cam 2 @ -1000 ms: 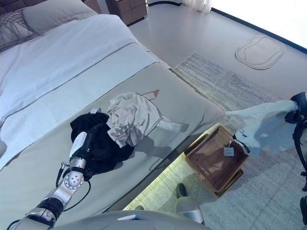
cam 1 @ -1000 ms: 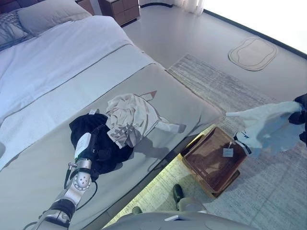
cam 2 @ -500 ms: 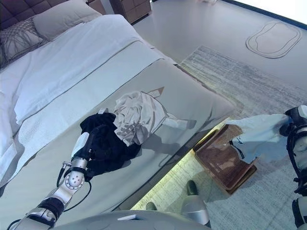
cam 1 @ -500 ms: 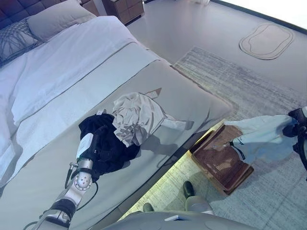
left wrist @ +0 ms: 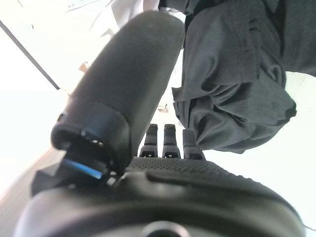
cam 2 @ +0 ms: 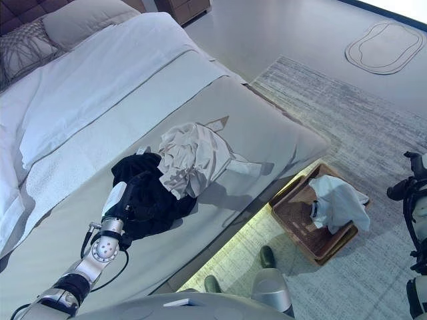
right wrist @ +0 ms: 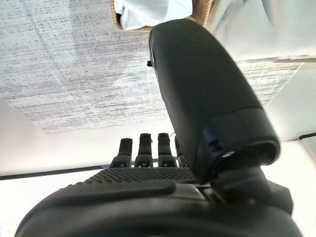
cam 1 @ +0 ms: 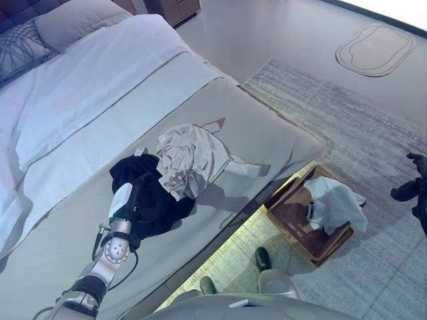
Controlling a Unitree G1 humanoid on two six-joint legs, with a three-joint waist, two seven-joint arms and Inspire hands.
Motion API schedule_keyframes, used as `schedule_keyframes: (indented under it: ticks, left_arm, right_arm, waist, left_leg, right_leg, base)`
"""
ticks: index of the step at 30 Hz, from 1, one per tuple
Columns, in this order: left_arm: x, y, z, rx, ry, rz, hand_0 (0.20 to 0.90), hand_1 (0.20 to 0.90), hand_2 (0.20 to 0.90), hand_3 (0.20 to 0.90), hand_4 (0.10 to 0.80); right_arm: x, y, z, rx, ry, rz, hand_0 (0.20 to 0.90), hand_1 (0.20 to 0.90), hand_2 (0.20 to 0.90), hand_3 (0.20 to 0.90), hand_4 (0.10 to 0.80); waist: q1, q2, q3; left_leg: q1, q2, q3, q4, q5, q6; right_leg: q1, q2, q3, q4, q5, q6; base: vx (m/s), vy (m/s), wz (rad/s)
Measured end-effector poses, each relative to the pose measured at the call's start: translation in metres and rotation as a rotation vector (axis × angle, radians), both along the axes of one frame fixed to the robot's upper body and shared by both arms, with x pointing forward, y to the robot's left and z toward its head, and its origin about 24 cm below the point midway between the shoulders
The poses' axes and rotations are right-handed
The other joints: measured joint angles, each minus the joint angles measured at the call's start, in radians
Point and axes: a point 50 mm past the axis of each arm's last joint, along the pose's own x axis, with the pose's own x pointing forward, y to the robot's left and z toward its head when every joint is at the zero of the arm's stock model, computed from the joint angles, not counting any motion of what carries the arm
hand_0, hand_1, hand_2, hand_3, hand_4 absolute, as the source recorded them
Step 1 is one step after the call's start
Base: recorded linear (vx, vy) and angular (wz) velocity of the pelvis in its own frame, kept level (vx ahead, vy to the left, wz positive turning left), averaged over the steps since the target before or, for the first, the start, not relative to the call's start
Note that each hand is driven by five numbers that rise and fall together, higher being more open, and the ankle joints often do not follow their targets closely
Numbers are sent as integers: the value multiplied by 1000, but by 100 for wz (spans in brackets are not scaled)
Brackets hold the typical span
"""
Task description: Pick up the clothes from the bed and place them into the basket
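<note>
A black garment [cam 1: 159, 200] and a cream garment [cam 1: 190, 157] lie in a heap on the grey bed cover [cam 1: 67, 267]. My left hand [cam 1: 128, 205] hovers above the black garment with straight fingers; the dark cloth [left wrist: 237, 74] shows past them in the left wrist view. A white garment [cam 1: 333, 203] lies in the brown wicker basket [cam 1: 290, 219] on the rug beside the bed, draped over its far rim. My right hand [cam 1: 408, 190] is open and empty, in the air to the right of the basket; the white garment also shows in the right wrist view [right wrist: 153, 12].
The bed's foot corner [cam 1: 313, 143] juts out just above the basket. A grey rug [cam 1: 373, 133] covers the floor under the basket. An oval mat [cam 1: 375, 48] lies on the far floor. Pillows [cam 1: 73, 20] and a wooden nightstand [cam 1: 177, 7] are at the back.
My right hand has let go of the white garment, which has dropped into the basket. The camera has shifted. My left hand stays at the black garment.
</note>
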Motion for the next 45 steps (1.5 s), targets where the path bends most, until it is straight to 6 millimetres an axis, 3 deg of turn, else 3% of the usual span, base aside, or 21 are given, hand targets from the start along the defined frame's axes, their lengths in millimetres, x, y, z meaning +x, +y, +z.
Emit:
schedule_keyframes:
  ticks: [10,17,28,33,37,41,45]
  left_arm:
    - [1,-2,0,-5,-3,-1,900,900,900,900,800]
    - [1,-4,-1,-13,-1,2,900,900,900,900,800]
    - [-11,-6,-10,-35,28,25,900,900,900,900,800]
    - [-4,-5,-5,-49,0,34,900,900,900,900,800]
    - [1,-5,-1,-56,-15,33,900,900,900,900,800]
    - [-2,-3,-3,-78,-11,52,900,900,900,900,800]
    - [4,-4,6,-80,-55,33,900,900,900,900,800]
  right_arm:
    - [8,7,7,-8,-31,41,900,900,900,900,800]
    - [25,24,25,-68,-145,131,900,900,900,900,800]
    - [77,85,46,-146,-215,389,900,900,900,900,800]
    - [103,110,74,-163,-301,458,900,900,900,900,800]
    - [112,120,87,-174,-330,488,900,900,900,900,800]
    - [125,135,97,-229,-290,536,900,900,900,900,800]
    - [139,157,116,-241,-328,574,900,900,900,900,800]
  waist:
    - [4,-6,4]
    - [18,-24,16]
    - [124,-42,28]
    - [183,-41,92]
    - [219,-43,148]
    - [268,-57,220]
    - [305,-56,304]
  left_leg:
    - [4,0,-2,0,0,0]
    - [9,1,-30,0,4,-5]
    - [-46,-3,-117,42,21,-5]
    - [-139,-9,-190,142,21,-5]
    - [-176,-19,-232,160,22,-7]
    - [-248,-69,-254,232,17,-2]
    - [-371,-85,-263,388,-33,15]
  right_leg:
    - [8,-6,-3,0,0,0]
    - [26,-7,-29,0,0,0]
    - [30,-17,-105,5,0,0]
    - [-18,-36,-161,79,-16,-3]
    - [-81,-61,-197,199,-79,-9]
    - [-211,-140,-197,433,-173,-15]
    - [-324,-176,-195,584,-209,-47]
  base:
    - [1,0,1]
    - [28,1,11]
    - [-8,37,21]
    - [-32,21,35]
    - [8,36,36]
    - [18,54,26]
    - [-30,7,12]
